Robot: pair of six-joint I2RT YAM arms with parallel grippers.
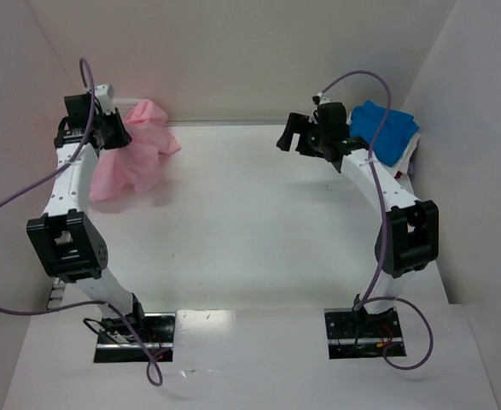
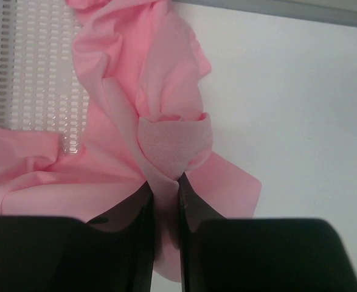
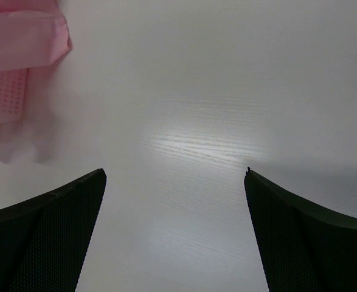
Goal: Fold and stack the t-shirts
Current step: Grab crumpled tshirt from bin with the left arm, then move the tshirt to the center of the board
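The light pink t-shirt hangs crumpled at the far left, partly draped over a white mesh basket. My left gripper is shut on a fold of the pink shirt, and the cloth is pinched between the fingertips. The bright blue t-shirt lies bunched at the far right, with white cloth showing under its edge. My right gripper is open and empty, held above the bare table left of the blue shirt. In the right wrist view its jaws stand wide apart, and the pink shirt shows at the top left.
White walls close in the table at the back and on both sides. The basket stands against the far left wall, mostly covered by the pink shirt. Purple cables loop off both arms. The table is white.
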